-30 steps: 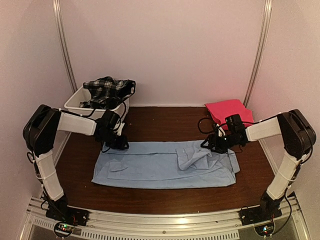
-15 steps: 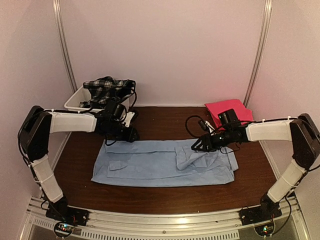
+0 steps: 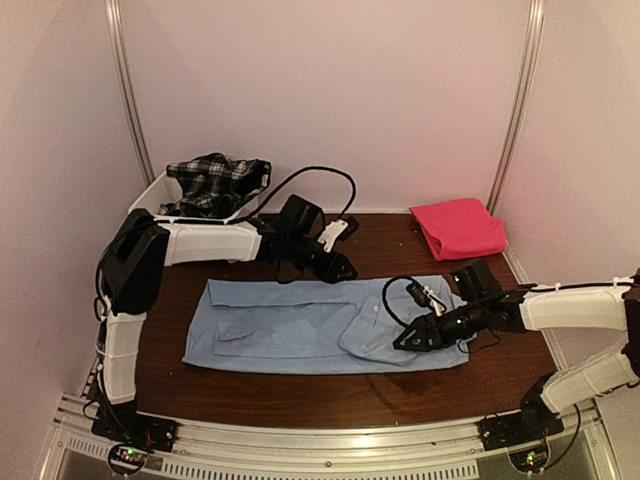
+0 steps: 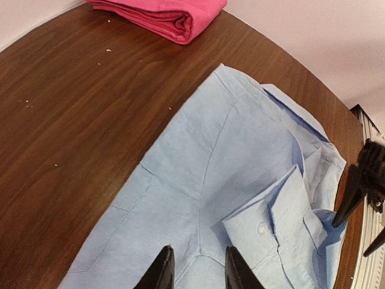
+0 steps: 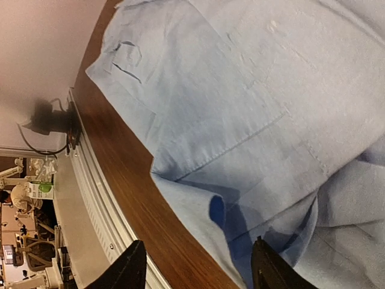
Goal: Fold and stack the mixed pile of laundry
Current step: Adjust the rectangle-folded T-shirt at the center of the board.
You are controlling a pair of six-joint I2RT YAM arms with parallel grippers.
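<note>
top view: the light blue shirt (image 3: pixel 290 330) lies flat on the brown table (image 3: pixel 330 400), its long axis running left to right, in line with the table's near edge. a small pocket sits towards its left end, and a folded sleeve lies on it right of the middle. i cannot tell which end is the collar. the left gripper (image 3: pixel 340 268) has its arm stretched across to the shirt's far edge, about midway along it. the right gripper (image 3: pixel 403 340) is low over the shirt's near right part, beside the folded sleeve. the pink-red cloth (image 3: pixel 458 228) sits folded in the far right corner, apart from the shirt. the plaid garment (image 3: pixel 215 180) is heaped in the white tub (image 3: pixel 150 205) at the far left.

left wrist view: the two fingertips (image 4: pixel 162 272) stand a small way apart with flat blue cloth showing between them, and nothing is pinched. the shirt runs away towards the pink-red cloth, and the sleeve's buttoned cuff lies to the right. the other arm's dark fingers show at the right edge.

right wrist view: the fingers (image 5: pixel 129 268) are spread wide and hold nothing. the shirt's near edge and a rumpled fold lie between them, with bare table beside.
</note>
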